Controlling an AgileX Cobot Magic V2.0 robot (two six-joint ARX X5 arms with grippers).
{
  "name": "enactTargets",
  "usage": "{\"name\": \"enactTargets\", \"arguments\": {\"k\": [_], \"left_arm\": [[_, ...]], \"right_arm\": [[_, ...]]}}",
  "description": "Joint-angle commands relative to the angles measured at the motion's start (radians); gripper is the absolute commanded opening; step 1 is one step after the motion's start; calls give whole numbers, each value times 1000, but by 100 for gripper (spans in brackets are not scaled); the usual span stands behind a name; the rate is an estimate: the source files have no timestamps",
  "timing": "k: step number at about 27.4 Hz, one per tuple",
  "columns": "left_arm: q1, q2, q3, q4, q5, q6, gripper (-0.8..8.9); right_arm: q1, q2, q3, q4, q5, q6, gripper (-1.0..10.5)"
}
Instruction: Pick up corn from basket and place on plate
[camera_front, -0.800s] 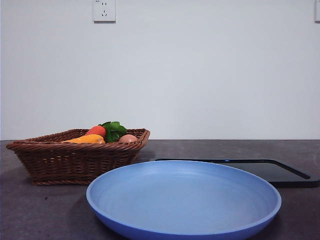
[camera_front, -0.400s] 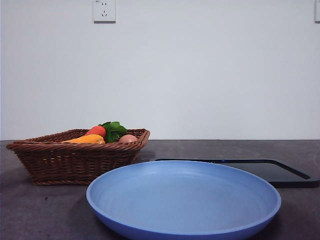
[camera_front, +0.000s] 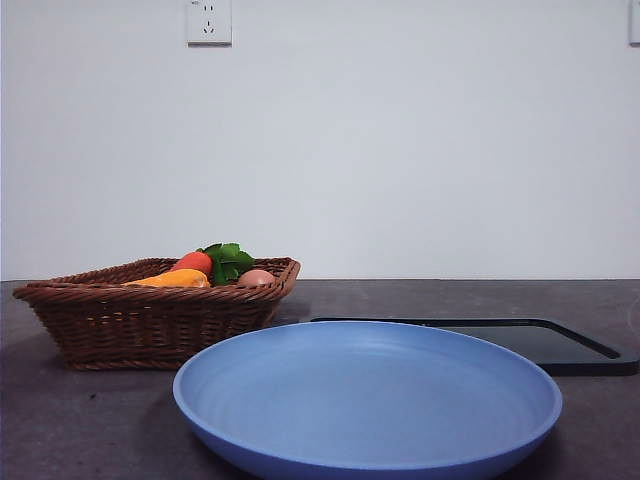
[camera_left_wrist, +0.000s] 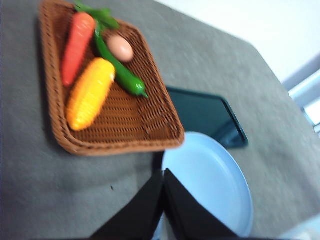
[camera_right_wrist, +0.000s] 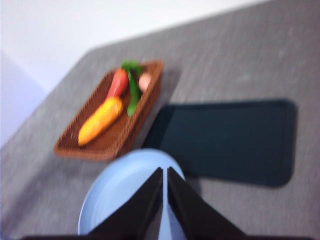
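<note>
The long yellow-orange corn cob (camera_left_wrist: 90, 93) lies in the shallow brown woven wicker basket (camera_left_wrist: 125, 131), beside a smooth orange-red carrot (camera_left_wrist: 77, 41), a green pepper (camera_left_wrist: 120, 72) and a pale egg (camera_left_wrist: 120, 47). The large round light-blue plate (camera_front: 368, 400) sits bare near a flat black tray (camera_front: 540, 342). Both the left gripper (camera_left_wrist: 163, 172) and right gripper (camera_right_wrist: 165, 171) hang above the table, jaws pressed together

dark grey table (camera_front: 90, 425); on it: basket (camera_front: 150, 320); plate (camera_front: 366, 400); black tray (camera_front: 540, 343)

a carrot (camera_left_wrist: 77, 40), green pepper (camera_left_wrist: 120, 72) and egg (camera_left_wrist: 120, 47) lie together; a black tray (camera_front: 540, 342) rests on the table (camera_front: 80, 420).
</note>
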Motion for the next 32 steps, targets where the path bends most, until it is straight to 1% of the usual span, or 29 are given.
{"name": "enactTargets", "arguments": {"k": [1,5,7,15,16,18,19,20,23,25,29,32], "left_arm": [[-15,37,43,-52,16,67,4],[-42,93,76,-142,17,108,4],[-50,114,80,-169,17,126,4],[-58,145,81,-179,17,137,11],[-58,145,82,-178,17,137,27],[-58,145,82,-177,17,137,95],[-58,145,82,-177,17,137,141],[-58,145,82,-177,17,137,225],[-58,145,82,-177,17,127,374],[-58,146,83,-177,17,121,394],[-58,148,87,-177,17,122,393],[-58,148,90,-176,17,122,393]], "right_arm": [[12,73,54,-72,-25,-101,2],[45,172,116,-187,-29,-172,2],[63,206,132,-220,-29,-197,2],[130,288,138,-227,-30,-203,2],[134,294,138,-226,-30,-202,2],[136,305,138,-219,-30,-179,19],[136,310,138,-217,-30,-173,47],[136,316,138,-210,-30,-157,115],[136,330,138,-196,-30,-126,290],[136,343,138,-193,-30,-115,328],[143,393,138,-173,-41,-105,328],[165,446,138,-129,-49,-76,328]]}}
